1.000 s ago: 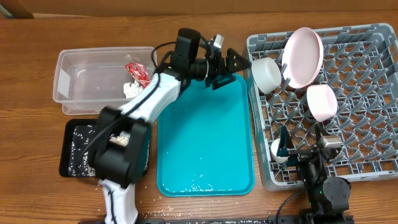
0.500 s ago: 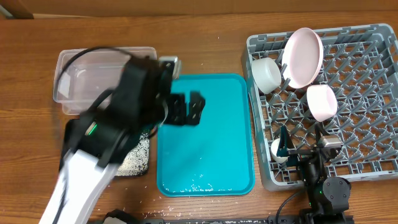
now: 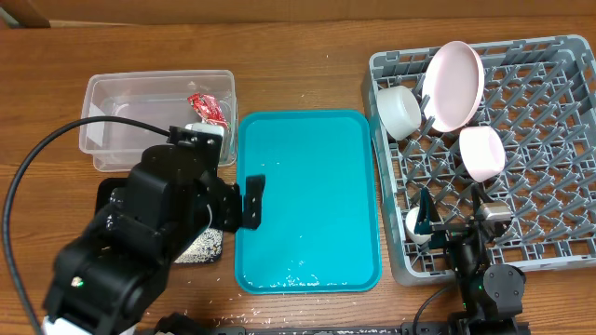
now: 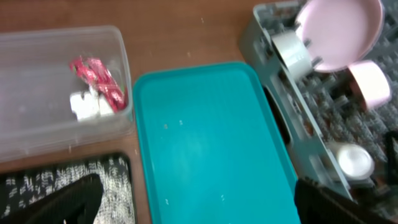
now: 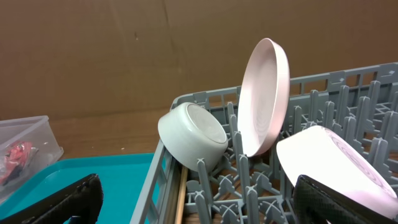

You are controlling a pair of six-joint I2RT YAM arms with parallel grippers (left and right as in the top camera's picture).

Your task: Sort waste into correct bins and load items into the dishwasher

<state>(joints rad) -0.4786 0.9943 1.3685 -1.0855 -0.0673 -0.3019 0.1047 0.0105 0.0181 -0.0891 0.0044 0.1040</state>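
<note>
The clear tub (image 3: 121,126) holds the red wrapper (image 3: 207,107) and the white tissue wad (image 3: 199,134); both also show in the left wrist view (image 4: 96,78). The black tray (image 3: 104,200) holds rice grains (image 4: 62,180). The grey dish rack (image 3: 559,233) holds the pink plate (image 3: 454,84), the cream bowl (image 3: 400,112) and the pink bowl (image 3: 482,154). A wooden chopstick (image 5: 181,196) lies along the rack's left wall. My left gripper (image 3: 244,203) (image 4: 199,208) is open and empty, high over the teal tray's left edge. My right gripper (image 3: 452,212) (image 5: 199,205) is open and empty over the rack's front.
The flat teal tray (image 3: 307,158) lies between the bins and the rack, with a few grains near its front edge (image 3: 298,277). More grains lie on the wooden table in front of it (image 3: 247,316). My left arm hides most of the black tray in the overhead view.
My left arm has pulled back from the teal tray's far edge toward the front left and risen toward the camera. The right arm and the dishes have not moved.
</note>
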